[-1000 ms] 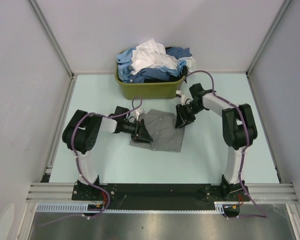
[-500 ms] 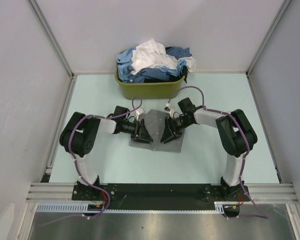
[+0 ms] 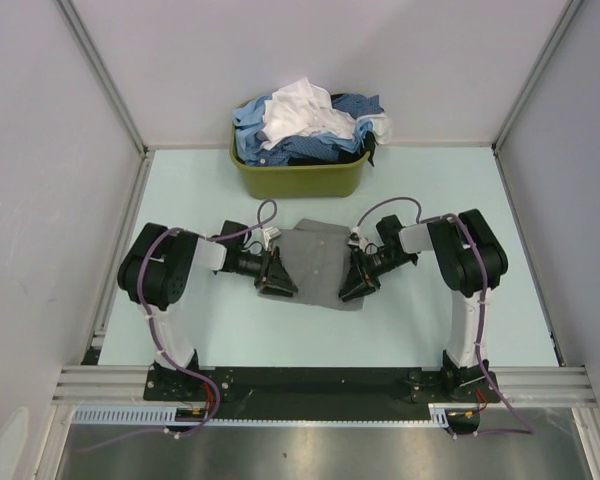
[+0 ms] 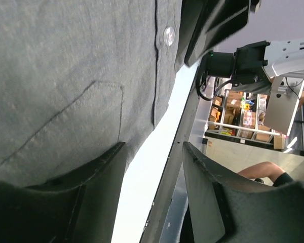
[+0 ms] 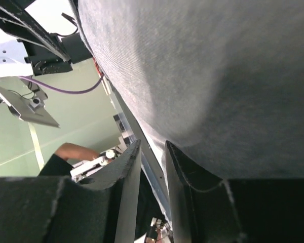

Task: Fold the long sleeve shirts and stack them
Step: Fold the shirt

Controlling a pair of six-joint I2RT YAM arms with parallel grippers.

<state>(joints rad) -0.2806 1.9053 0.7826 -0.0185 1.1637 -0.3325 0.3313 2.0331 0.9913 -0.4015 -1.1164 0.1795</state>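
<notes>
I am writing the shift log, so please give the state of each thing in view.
Mid-grey cloth button-up shirt: folded, flat on table.
Olive-green plastic basket: heaped with unfolded shirts.
Left gripper: open, at shirt's left edge.
Right gripper: jaws narrowly apart at shirt's right edge; grip unclear.

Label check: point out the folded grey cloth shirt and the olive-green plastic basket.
Folded grey cloth shirt [image 3: 318,262]: top external view, flat middle.
Olive-green plastic basket [image 3: 298,181]: top external view, front wall.
</notes>
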